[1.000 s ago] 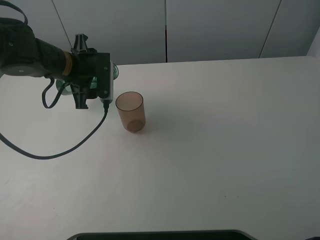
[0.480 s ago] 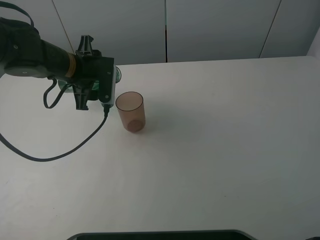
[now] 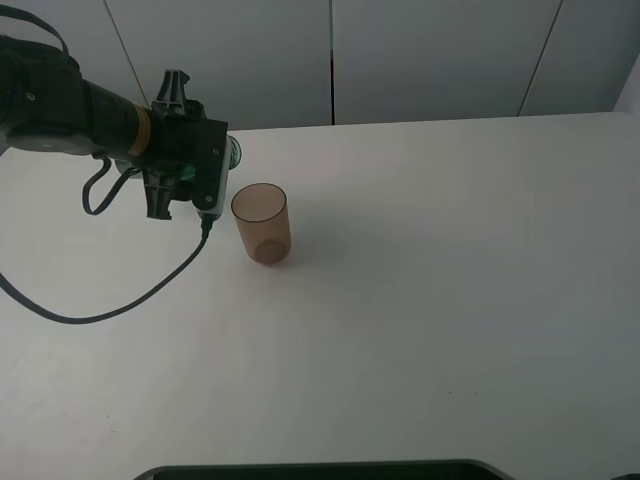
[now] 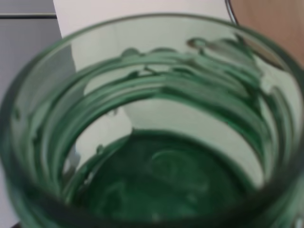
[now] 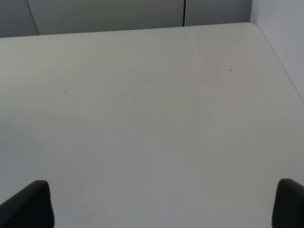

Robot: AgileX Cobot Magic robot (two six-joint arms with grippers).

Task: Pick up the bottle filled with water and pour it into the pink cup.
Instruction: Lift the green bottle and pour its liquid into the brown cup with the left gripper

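Note:
The pink cup (image 3: 262, 224) stands upright on the white table (image 3: 450, 300), left of the middle. My left gripper (image 3: 190, 172) is just left of the cup and is shut on the green-tinted bottle (image 3: 232, 151), whose neck sticks out toward the cup at about rim height. Most of the bottle is hidden by the gripper. In the left wrist view the bottle's open threaded mouth (image 4: 156, 142) fills the picture, with a brownish patch of the cup (image 4: 273, 21) in one corner. My right gripper (image 5: 161, 204) is open over bare table; it is out of the exterior view.
A black cable (image 3: 120, 305) hangs from the left arm and loops over the table's left side. A dark object (image 3: 320, 470) lies along the front edge. Grey wall panels (image 3: 430, 55) stand behind the table.
The left gripper with the bottle has shifted a little toward the cup and turned slightly. The cup and the right gripper have not moved.

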